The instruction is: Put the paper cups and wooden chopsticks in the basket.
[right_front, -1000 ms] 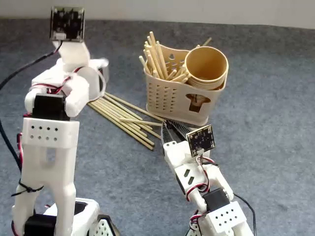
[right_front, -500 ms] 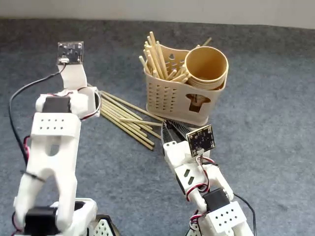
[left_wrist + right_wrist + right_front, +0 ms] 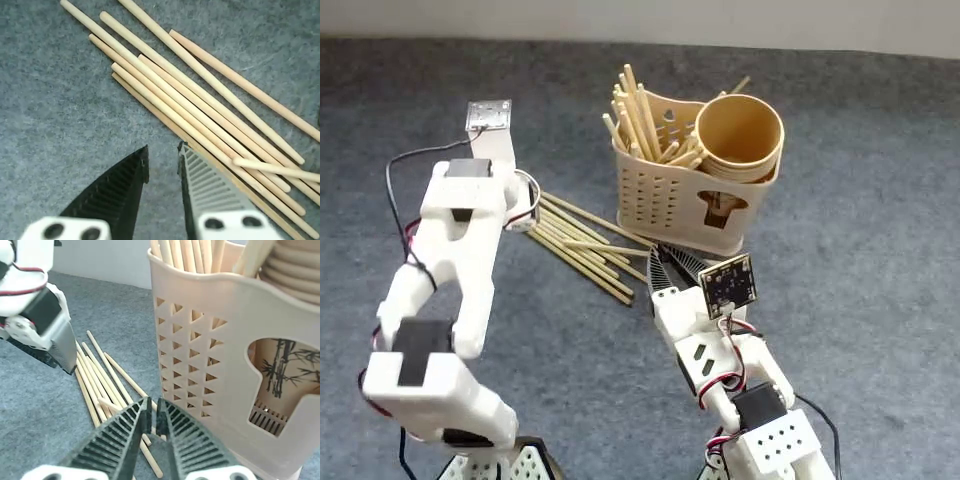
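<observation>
Several loose wooden chopsticks [image 3: 580,245] lie in a fan on the grey carpet, left of the beige basket [image 3: 670,205]. The basket holds stacked paper cups [image 3: 740,135] and upright chopsticks [image 3: 638,112]. My left gripper [image 3: 162,150] hovers low at the left end of the loose chopsticks [image 3: 200,105], open a little, with nothing between its fingers. From the right wrist it appears as a grey finger [image 3: 62,347] just above the sticks [image 3: 100,385]. My right gripper [image 3: 152,412] is shut and empty, close to the basket wall [image 3: 215,340] and over the sticks' other end [image 3: 670,265].
The carpet spreads out flat around the basket, with a pale wall edge at the back. The left arm's body [image 3: 460,240] leans over the table's left half.
The left arm has bent forward and down, bringing its wrist from high at the back left to just over the loose chopsticks. The right arm has not moved.
</observation>
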`<state>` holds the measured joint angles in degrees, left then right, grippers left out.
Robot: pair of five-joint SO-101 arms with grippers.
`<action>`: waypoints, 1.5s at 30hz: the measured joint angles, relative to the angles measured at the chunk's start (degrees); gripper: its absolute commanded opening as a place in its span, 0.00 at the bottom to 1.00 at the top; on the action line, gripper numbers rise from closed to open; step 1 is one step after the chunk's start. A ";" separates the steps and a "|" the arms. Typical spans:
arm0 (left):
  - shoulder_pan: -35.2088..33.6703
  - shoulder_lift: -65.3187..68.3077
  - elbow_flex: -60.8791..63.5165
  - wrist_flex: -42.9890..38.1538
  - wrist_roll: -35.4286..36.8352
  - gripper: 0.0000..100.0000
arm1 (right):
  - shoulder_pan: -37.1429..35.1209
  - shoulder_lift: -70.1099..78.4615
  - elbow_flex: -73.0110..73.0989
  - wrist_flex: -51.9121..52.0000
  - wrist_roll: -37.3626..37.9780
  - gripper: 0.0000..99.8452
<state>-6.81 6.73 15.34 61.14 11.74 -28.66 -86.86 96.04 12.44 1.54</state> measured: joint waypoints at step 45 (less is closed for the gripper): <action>-4.31 22.42 -20.04 6.15 6.59 0.12 | 0.00 0.00 0.00 0.00 0.00 0.03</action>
<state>-11.12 29.14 -4.70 67.30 18.33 -28.66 -86.86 96.04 12.44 1.54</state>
